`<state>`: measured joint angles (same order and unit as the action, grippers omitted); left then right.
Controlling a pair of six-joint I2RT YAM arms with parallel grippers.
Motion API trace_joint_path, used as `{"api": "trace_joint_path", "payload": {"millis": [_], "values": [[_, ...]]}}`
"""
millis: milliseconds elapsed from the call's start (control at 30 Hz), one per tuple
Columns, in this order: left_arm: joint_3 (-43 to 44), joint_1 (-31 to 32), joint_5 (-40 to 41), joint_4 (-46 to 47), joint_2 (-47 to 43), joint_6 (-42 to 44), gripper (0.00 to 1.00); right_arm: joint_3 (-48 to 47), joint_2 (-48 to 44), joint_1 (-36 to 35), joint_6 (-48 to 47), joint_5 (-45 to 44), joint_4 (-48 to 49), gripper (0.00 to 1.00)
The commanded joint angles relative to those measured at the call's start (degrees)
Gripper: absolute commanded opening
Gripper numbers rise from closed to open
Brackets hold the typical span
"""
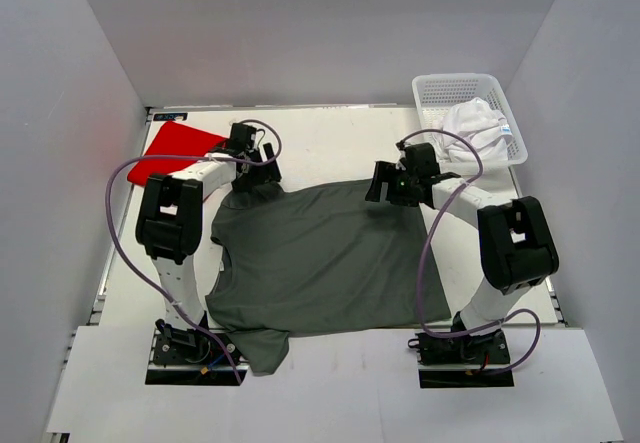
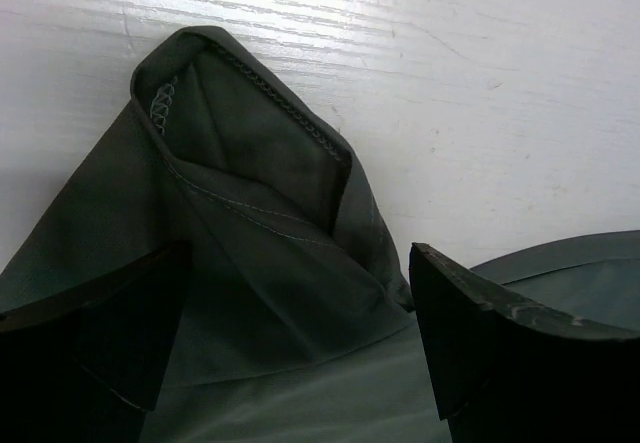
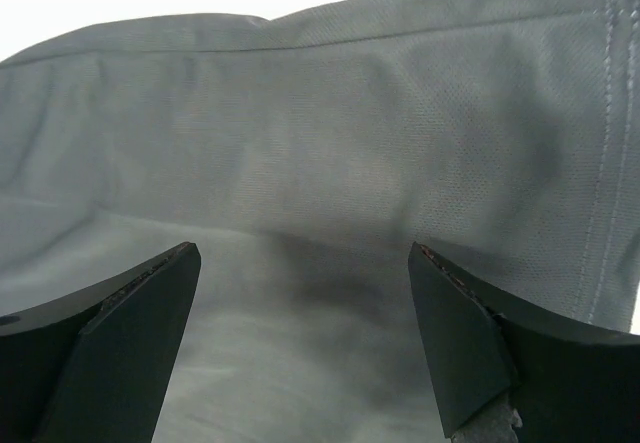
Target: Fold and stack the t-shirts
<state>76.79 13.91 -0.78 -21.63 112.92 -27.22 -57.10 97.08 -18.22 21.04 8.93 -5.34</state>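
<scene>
– Across the middle of the table (image 1: 330, 133), what lies there?

– The dark grey t-shirt (image 1: 320, 258), spread flat and sideways, neck to the left and hem to the right. Its near sleeve passes the table's front edge beside the left arm's base. Bare white surface shows beyond the shirt's far edge, between the red t-shirt (image 1: 175, 148) at the far-left corner and the mesh basket (image 1: 440, 88) at the far-right corner.

– And the grippers?

– The left gripper (image 1: 255, 175) sits over the far sleeve and the right gripper (image 1: 385, 185) over the far hem corner. Both have their jaws spread wide with cloth under the gap. Whether any pad touches the fabric, I cannot tell.

– Texture?

– From the left wrist, the sleeve is bunched into a peaked fold, its stitched cuff turned open against the scratched, streaked white tabletop. From the right wrist, the cloth is a fine knit, nearly smooth, with a double seam running down at the right. The fingers (image 3: 110, 333) are dark, blunt wedges.

– Anything hard to see?

– The red shirt lies flat, its near corner hidden by the left arm. The white t-shirt (image 1: 475, 123) is crumpled in the basket, its shape unreadable. Both wrist views cut off the fingers at the bottom.
</scene>
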Motion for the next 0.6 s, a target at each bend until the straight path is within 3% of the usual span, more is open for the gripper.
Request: {"api": "trace_joint_path", "payload": {"millis": [0,267,567], "values": [[1.61,0.15,-1.50,-0.44,-1.83,-0.20,1.00,0.06,1.44,0.20,1.37,0.65,2.62,0.90],[0.29,0.15,-7.48,7.64,-0.69,-1.95,1.00,-0.11,4.34,0.20,1.99,0.30,2.79,0.90],[7.48,0.15,-16.61,14.23,6.78,-3.54,1.00,-0.20,4.96,0.37,2.08,0.04,2.80,0.90]]}}
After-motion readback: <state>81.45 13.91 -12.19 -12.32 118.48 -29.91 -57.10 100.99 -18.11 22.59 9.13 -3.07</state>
